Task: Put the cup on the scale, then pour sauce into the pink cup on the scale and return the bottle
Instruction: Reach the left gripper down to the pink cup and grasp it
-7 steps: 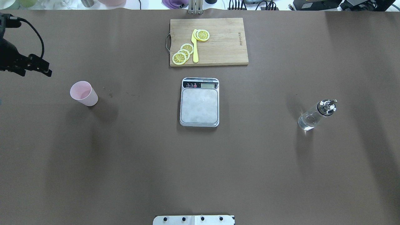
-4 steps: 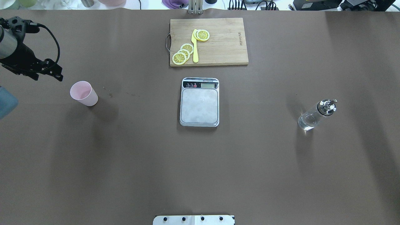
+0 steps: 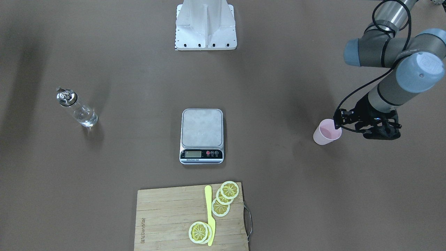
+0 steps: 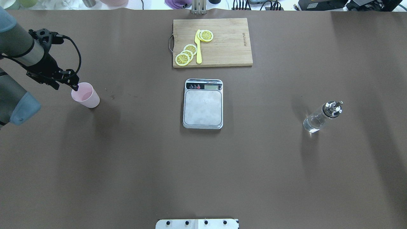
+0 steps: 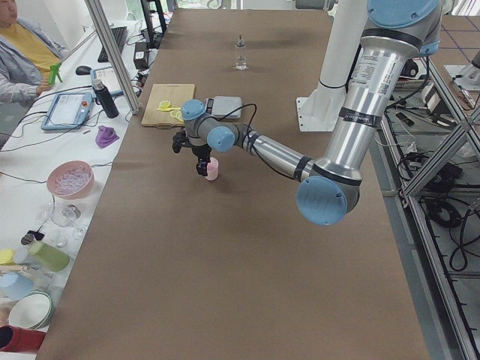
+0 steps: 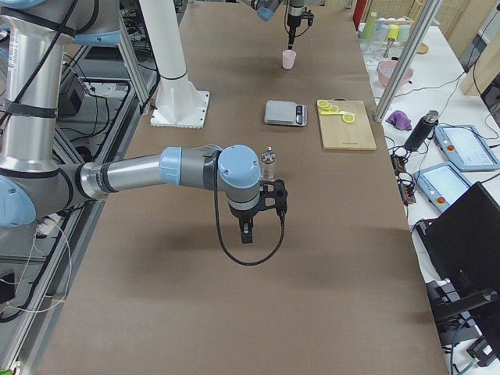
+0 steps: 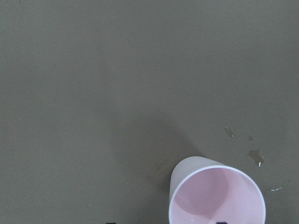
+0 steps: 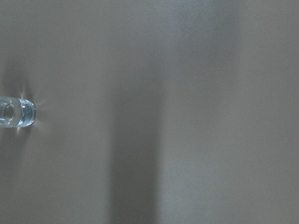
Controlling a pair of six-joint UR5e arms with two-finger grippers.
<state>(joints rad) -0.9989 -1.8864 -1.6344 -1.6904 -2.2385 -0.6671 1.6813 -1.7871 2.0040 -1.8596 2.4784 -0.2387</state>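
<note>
The pale pink cup [image 4: 86,95] stands upright on the table at the left, and its inside looks empty in the left wrist view [image 7: 217,200]. My left gripper [image 4: 67,86] is open and empty at the cup's rim, on its left side. One fingertip is over the cup's mouth, the other outside it. The scale [image 4: 203,106] lies in the middle with a bare platform. The clear glass bottle [image 4: 319,117] stands at the right, with its base at the left edge of the right wrist view [image 8: 16,113]. My right gripper [image 6: 246,230] hangs near the bottle. I cannot tell if it is open.
A bamboo cutting board [image 4: 225,44] lies behind the scale with lemon slices [image 4: 184,57] and a yellow knife [image 4: 198,47]. A few small droplets [image 4: 112,94] lie right of the cup. The robot base plate [image 4: 197,224] is at the near edge.
My left arm has moved right from the table's left edge, and its open gripper is now at the cup's rim. The cup, scale and bottle have not moved.
</note>
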